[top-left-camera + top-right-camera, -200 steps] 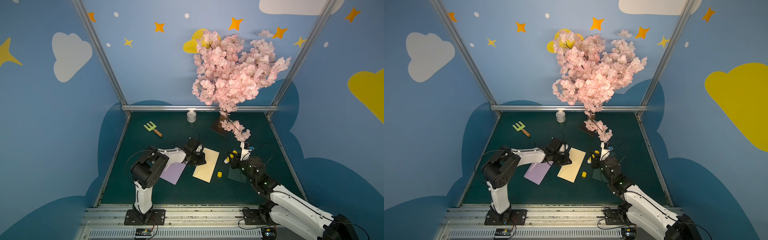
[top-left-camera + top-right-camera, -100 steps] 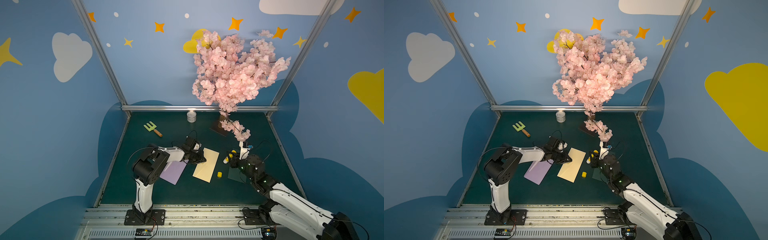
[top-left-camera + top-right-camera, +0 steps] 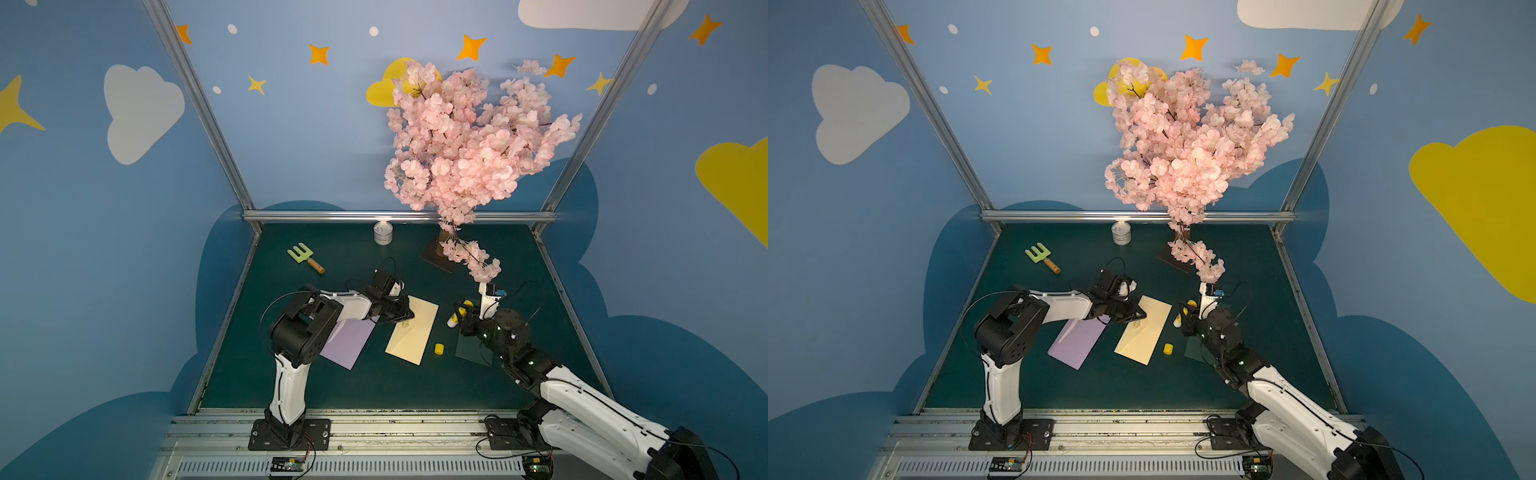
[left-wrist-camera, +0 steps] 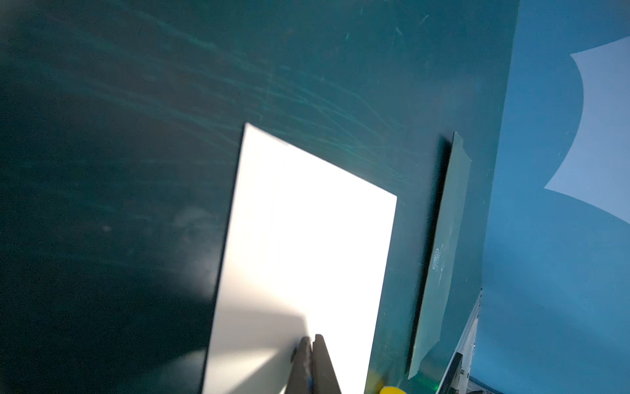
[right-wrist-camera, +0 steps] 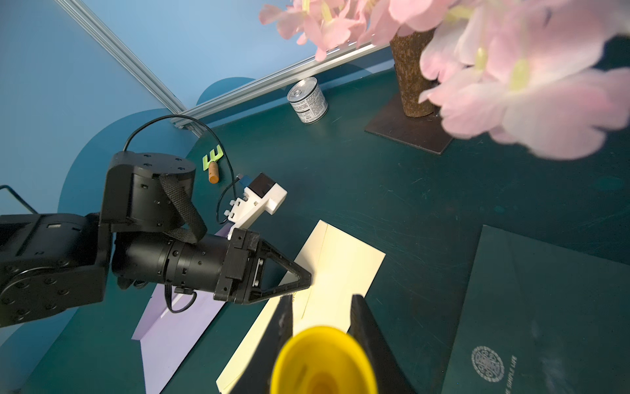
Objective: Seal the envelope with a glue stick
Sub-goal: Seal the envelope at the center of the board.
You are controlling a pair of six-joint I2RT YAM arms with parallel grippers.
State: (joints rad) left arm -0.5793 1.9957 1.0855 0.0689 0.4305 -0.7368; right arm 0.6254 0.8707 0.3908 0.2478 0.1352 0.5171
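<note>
Green tabletop (image 3: pixel 374 390) lay bare beyond the cream paper envelope (image 3: pixel 415 336); closed left gripper (image 3: pixel 407 321) touched its edge; right gripper (image 3: pixel 460 312) clamped yellow glue stick (image 5: pixel 324 358).

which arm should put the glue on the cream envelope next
Right. The right jaws hold the uncapped glue stick, its whitish tip toward the cream envelope just beside it. The left jaws are shut at the envelope's edge and carry no glue.

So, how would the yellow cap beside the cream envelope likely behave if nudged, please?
Small and round, the cap would probably roll or skid on the smooth table. It looks light, so a slight touch may shift it.
</note>
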